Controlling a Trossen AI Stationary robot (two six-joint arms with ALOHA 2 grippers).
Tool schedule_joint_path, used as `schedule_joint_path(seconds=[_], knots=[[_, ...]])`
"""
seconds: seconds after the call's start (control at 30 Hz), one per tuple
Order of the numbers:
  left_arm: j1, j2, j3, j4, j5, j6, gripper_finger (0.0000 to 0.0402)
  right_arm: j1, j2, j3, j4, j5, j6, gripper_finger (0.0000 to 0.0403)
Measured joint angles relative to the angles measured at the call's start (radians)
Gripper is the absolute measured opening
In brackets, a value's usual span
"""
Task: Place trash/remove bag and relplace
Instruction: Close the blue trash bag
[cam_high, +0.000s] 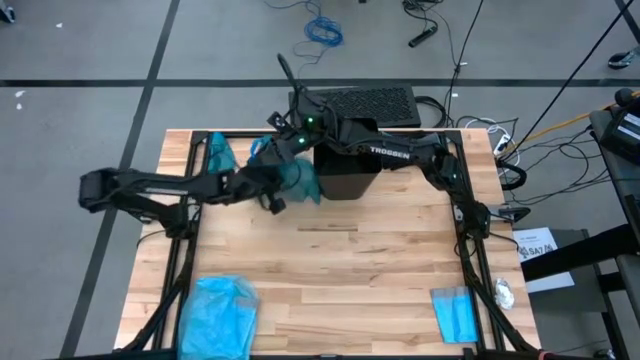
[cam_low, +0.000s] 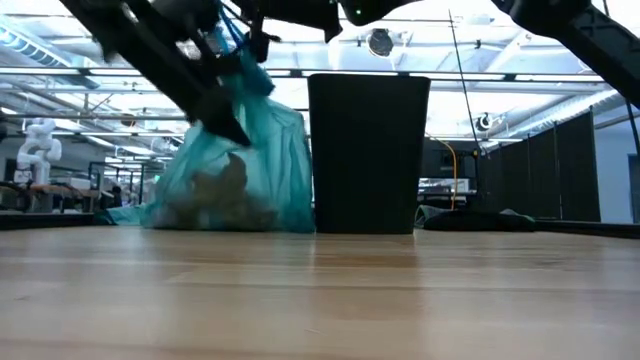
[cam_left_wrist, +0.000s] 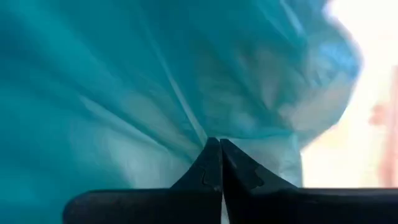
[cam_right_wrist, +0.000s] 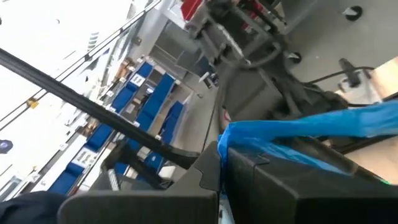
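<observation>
So my left pincer (cam_left_wrist: 220, 163) is shut against the outside of the bag (cam_low: 235, 180), the thin teal film bunched right at my fingertips and fanning out ahead of them. I hold it by the drawstring in my right pincer because that keeps the mouth drawn in and the load hanging below me: through the plastic, brownish crumpled trash (cam_low: 222, 198) sits low in the bag's belly, which rests on the table (cam_high: 340, 270) just beside the black bin (cam_low: 368, 150). With the bag out of the bin and standing next to it, I judge the removal step largely done, and my right pincer's pull is what keeps it from slumping open. My right pincer (cam_right_wrist: 219, 163), reaching over the bin from the far side of me, has its fingers closed together with a strip of paler blue plastic (cam_right_wrist: 298, 130) running from them, the bag's drawstring, pulled to draw it shut. Another pale blue bag (cam_high: 222, 310) and a folded blue sheet (cam_high: 455, 312) lie well behind me near the table's front edge.
</observation>
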Motion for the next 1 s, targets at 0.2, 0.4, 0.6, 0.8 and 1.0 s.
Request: schedule_joint_path(seconds=[0.2, 0.4, 0.6, 0.8, 1.0], knots=[[0.118, 0.19, 0.0, 0.078, 0.044, -0.023, 0.0, -0.033, 0.001, -0.001, 0.005, -0.055, -0.048, 0.0052], [0.184, 0.307, 0.0, 0.039, 0.094, -0.088, 0.0, -0.073, 0.0, -0.001, -0.018, -0.249, -0.007, 0.0177], [0.268, 0.328, 0.001, -0.103, 0.08, -0.178, 0.0, -0.149, -0.047, -0.002, -0.04, -0.158, -0.045, 0.0267], [0.36, 0.32, -0.044, -0.227, 0.048, -0.291, 0.0, -0.221, -0.121, -0.001, -0.407, -0.054, -0.222, 0.0281], [0.381, 0.239, -0.076, -0.324, -0.02, -0.391, 0.0, -0.215, -0.22, 0.005, -0.788, 0.156, -0.487, 0.0281]])
